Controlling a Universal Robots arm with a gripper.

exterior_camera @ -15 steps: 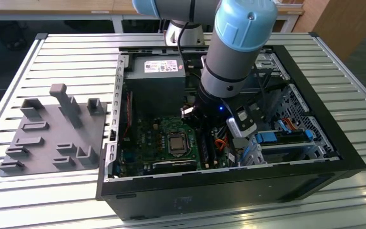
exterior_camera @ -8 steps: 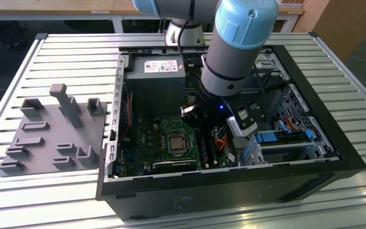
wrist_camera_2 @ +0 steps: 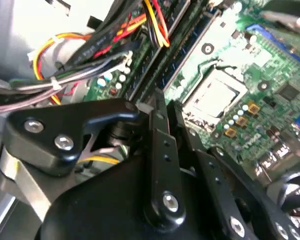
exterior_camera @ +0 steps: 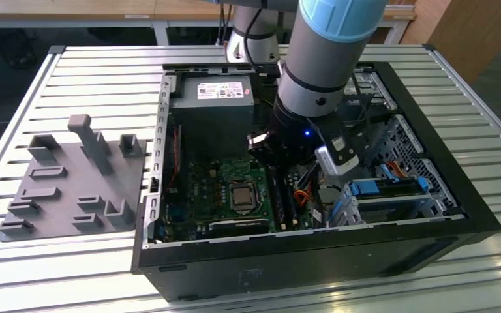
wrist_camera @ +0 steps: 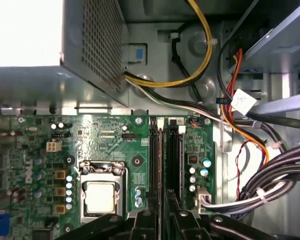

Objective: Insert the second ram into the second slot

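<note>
Hand (wrist_camera: 162,220) low inside open computer case (exterior_camera: 459,215), fingers narrow, apparently part open around second ram (wrist_camera: 161,165) edge-on in slot beside CPU socket (wrist_camera: 101,195). Risk: tilted stick misses slot, jams; loose cables (wrist_camera: 270,180) nearby may snag.

The arm (exterior_camera: 320,59) hides the far end of the memory slots (exterior_camera: 284,195) in the exterior view, its top cut off.
</note>
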